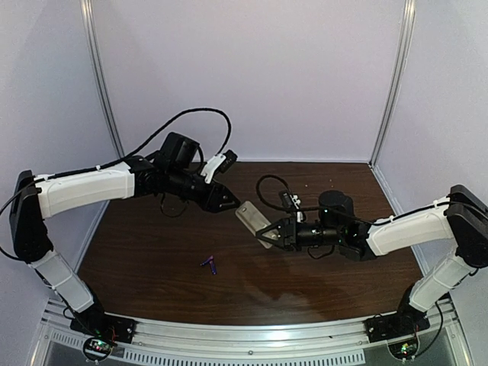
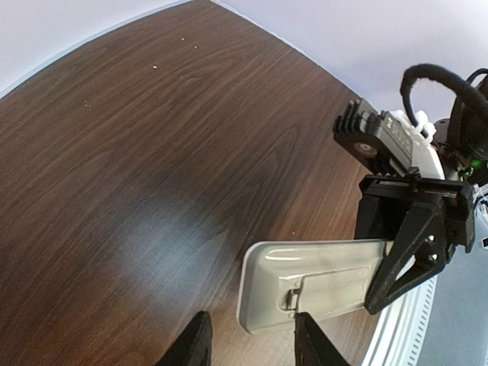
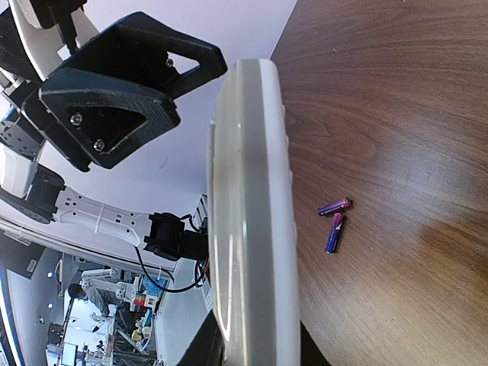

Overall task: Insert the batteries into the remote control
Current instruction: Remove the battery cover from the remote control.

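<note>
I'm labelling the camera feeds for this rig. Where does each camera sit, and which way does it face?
Top external: above and behind the robot, looking down on the table; left arm and right arm show.
Left wrist: faces the remote control held by the right gripper; own fingertips at bottom.
Right wrist: sights along the edge-on remote control toward the batteries; left gripper upper left, own fingers at bottom.
All three share the remote control.

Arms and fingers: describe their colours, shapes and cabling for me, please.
Both the left arm and the right arm have white link shells with black joints and black wrists. A black cable loops above the left one, and a second cable curls by the right. The left fingers and right fingers are black triangular frames with small screws.
</note>
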You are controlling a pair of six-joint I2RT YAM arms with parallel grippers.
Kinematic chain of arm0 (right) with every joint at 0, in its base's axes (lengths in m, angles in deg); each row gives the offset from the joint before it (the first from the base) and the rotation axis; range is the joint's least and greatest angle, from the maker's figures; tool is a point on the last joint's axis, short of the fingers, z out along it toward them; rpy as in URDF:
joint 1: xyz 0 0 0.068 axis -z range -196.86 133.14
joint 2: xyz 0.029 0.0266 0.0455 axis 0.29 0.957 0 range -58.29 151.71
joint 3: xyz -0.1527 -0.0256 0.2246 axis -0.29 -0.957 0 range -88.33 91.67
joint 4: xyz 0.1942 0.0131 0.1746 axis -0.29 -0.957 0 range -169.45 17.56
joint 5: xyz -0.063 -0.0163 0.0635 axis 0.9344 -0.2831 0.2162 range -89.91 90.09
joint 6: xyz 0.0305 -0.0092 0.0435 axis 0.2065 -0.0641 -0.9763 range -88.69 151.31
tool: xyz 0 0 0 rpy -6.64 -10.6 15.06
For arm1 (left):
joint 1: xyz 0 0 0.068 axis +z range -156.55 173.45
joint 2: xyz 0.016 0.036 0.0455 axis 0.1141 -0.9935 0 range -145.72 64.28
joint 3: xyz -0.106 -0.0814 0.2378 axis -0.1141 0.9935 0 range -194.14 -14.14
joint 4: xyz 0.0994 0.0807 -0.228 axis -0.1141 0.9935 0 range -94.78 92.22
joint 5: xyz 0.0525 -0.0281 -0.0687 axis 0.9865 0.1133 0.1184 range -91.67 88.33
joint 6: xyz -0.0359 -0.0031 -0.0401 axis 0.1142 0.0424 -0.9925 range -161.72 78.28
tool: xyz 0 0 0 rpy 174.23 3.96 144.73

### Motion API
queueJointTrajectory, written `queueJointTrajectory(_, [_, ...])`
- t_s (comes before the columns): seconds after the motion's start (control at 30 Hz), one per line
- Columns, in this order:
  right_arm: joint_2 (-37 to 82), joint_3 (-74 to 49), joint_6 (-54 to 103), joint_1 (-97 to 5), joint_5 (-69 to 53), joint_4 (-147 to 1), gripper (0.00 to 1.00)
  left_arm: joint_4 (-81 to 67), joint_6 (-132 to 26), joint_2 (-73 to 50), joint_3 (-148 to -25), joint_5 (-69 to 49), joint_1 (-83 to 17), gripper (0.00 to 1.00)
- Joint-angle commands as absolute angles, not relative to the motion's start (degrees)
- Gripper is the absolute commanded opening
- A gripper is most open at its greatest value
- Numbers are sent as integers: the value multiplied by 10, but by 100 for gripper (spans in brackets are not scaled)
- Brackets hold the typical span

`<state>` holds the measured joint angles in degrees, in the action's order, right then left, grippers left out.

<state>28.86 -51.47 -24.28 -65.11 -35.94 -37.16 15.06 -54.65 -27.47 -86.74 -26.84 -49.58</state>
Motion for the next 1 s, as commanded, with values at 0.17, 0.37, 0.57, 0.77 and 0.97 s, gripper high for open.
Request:
queueJointTrajectory(0.17, [283,-500,-242,-662,-377,-335,0,154,-531,-291,-884,-249,-504,35])
queueJointTrajectory(0.37, [283,-498,-241,-665,-378,-334,0,160,-525,-296,-887,-242,-508,35])
queueJointTrajectory(0.57, [284,-492,-236,-669,-378,-339,0,166,-524,-300,-891,-232,-513,34])
queueJointTrajectory(0.77, [286,-490,-238,-671,-373,-339,0,178,-511,-308,-899,-211,-526,34])
queueJointTrajectory(0.97, [288,-490,-243,-670,-374,-329,0,182,-508,-308,-896,-200,-527,32])
